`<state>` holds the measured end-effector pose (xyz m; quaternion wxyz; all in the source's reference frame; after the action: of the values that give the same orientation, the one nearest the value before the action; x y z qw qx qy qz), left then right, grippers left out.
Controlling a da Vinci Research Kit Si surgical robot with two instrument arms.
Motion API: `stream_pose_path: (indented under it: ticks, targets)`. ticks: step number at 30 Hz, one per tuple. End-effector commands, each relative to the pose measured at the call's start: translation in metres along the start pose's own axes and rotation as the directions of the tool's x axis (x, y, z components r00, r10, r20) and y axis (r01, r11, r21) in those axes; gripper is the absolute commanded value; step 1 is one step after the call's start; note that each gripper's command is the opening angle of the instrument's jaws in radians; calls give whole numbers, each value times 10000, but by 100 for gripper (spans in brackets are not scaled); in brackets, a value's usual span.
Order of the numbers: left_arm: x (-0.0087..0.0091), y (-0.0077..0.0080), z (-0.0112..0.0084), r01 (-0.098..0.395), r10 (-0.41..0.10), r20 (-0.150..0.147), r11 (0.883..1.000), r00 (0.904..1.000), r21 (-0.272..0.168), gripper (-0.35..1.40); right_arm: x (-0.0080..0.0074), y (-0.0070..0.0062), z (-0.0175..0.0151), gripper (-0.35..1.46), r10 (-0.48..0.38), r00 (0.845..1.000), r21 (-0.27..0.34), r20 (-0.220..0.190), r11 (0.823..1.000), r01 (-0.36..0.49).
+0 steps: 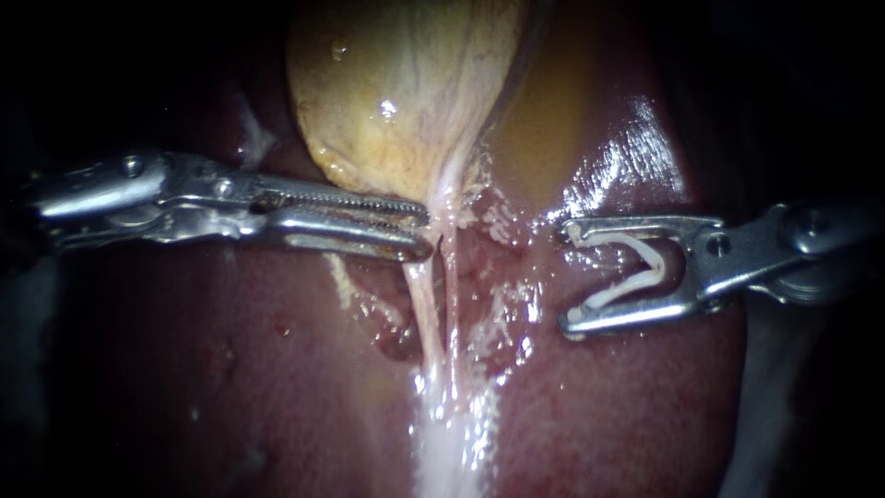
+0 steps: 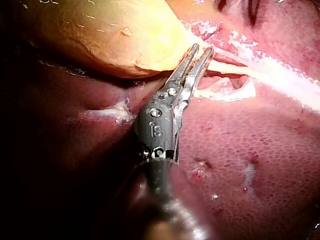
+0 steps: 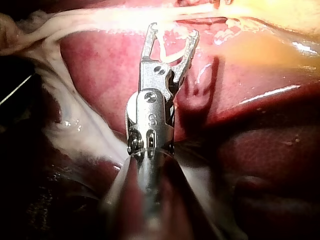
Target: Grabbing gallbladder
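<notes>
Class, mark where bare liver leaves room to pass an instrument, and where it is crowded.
Free: bare liver below the left instrument; more below the right instrument, which holds a clip. Crowded: the middle, where gallbladder tip, pale strands and both instruments' jaws lie close.

My left instrument (image 1: pixel 422 229) reaches in from the left with its shaft almost level, and its tips end near the middle of the endoscope view. Its two long toothed jaws lie nearly parallel, with a narrow gap between them and nothing gripped. In the left wrist view they angle slightly off the shaft's line at the wrist joint. My right instrument (image 1: pixel 570 275) comes in from the right, also about level, its tips facing my left one and apart from it. Its jaws are spread wide like a fork, holding a white clip (image 1: pixel 656 263) bent between them, one leg along each jaw.
</notes>
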<state>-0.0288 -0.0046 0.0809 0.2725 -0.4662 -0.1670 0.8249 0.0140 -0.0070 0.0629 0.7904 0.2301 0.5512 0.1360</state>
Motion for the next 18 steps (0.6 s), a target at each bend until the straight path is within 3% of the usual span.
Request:
stream_pose_path:
  ticks: [1,6,10,18]
  targets:
    - [0,0,-1,46,-46,45,10000,10000,5,-1,0,0,0,45,0,10000,-6,-1,10000,0]
    - [-3,0,-5,88,-87,166,10000,9998,-5,-13,1,0,0,45,0,10000,-4,-1,10000,0]
    - [-3,1,-11,199,-198,291,9998,9994,-14,-35,1,-1,0,45,0,10000,-1,-1,10000,0]
    - [0,4,-18,209,-209,378,9998,9991,-7,-35,1,-1,0,45,1,10000,0,-1,10000,-1]
